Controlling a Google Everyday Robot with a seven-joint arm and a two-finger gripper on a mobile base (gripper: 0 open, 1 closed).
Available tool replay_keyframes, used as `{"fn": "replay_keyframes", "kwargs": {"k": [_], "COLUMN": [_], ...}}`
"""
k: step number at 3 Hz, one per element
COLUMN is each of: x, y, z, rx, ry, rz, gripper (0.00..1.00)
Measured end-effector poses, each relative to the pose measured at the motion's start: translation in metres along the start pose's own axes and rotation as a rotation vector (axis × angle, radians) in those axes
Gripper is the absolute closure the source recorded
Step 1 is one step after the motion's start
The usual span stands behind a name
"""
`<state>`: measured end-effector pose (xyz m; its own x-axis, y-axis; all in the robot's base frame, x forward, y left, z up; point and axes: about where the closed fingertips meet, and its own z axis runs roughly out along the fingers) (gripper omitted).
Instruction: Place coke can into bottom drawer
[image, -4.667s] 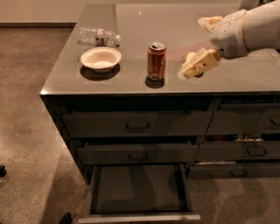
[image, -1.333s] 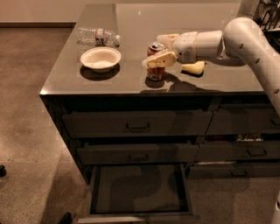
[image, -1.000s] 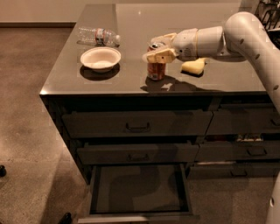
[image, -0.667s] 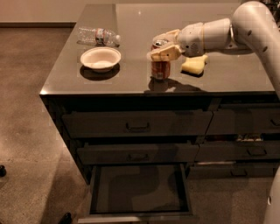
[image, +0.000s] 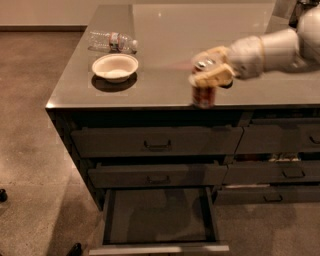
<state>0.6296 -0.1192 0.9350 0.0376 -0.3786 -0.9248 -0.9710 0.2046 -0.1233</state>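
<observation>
The coke can (image: 203, 95) is reddish-brown with a silver top. My gripper (image: 210, 70) is shut on it, holding it near its top, at the front edge of the grey counter (image: 165, 40). The can hangs in front of the counter's front edge. The arm comes in from the right. The bottom drawer (image: 159, 216) is pulled open below, with a flat dark floor and a lighter front edge. The can is above and well right of the drawer's middle.
A white bowl (image: 115, 67) and a clear plastic water bottle (image: 112, 41) lying on its side are on the counter's left part. Two closed upper drawers with bar handles (image: 157, 145) sit above the open one. More drawers (image: 280, 140) stand to the right.
My gripper closed on the can, lifted it off the counter and carried it forward to the counter's front edge. The bowl and bottle have not moved.
</observation>
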Motion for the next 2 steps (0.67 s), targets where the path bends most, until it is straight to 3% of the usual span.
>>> {"fn": "replay_keyframes", "kwargs": {"k": [1,2], "x": [0.012,0.048], "y": [0.045,0.087], "z": [-0.028,-0.058], "rx": [0.038,0.104], "ry": [-0.07,-0.101], "rz": [-0.027,-0.042], "gripper": [1.0,1.0]}}
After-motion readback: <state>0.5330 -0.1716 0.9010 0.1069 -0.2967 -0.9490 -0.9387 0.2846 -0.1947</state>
